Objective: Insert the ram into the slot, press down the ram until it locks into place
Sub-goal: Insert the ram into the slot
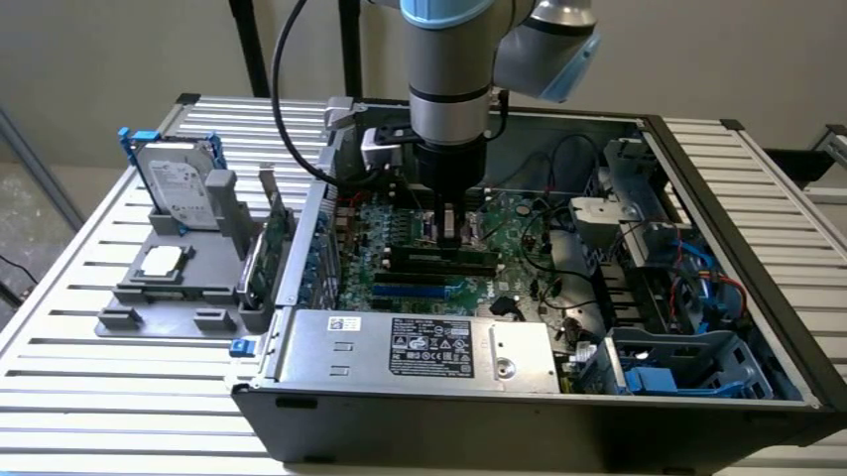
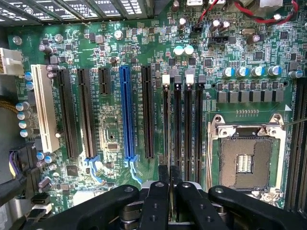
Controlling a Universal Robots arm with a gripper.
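My gripper (image 1: pixel 453 236) reaches straight down into the open computer case onto the motherboard (image 1: pixel 397 223). Its two black fingers (image 2: pixel 163 175) are drawn close together with a thin slit between them. They sit at the top edge of the ram (image 1: pixel 421 260), a long dark stick standing along the black memory slot (image 1: pixel 466 270). In the wrist view, several parallel black slots (image 2: pixel 188 129) run away from the gripper (image 2: pixel 170 175), in line with its slit. The ram is edge-on there and hard to tell from the slots.
A bright-blue socket (image 2: pixel 126 112) and other card sockets lie beside the memory slots, with the CPU socket (image 2: pixel 244 163) on the other side. The power supply (image 1: pixel 411 347), cables (image 1: pixel 562 288) and drive cages (image 1: pixel 688 367) crowd the case. A hard drive (image 1: pixel 179 183) stands outside it.
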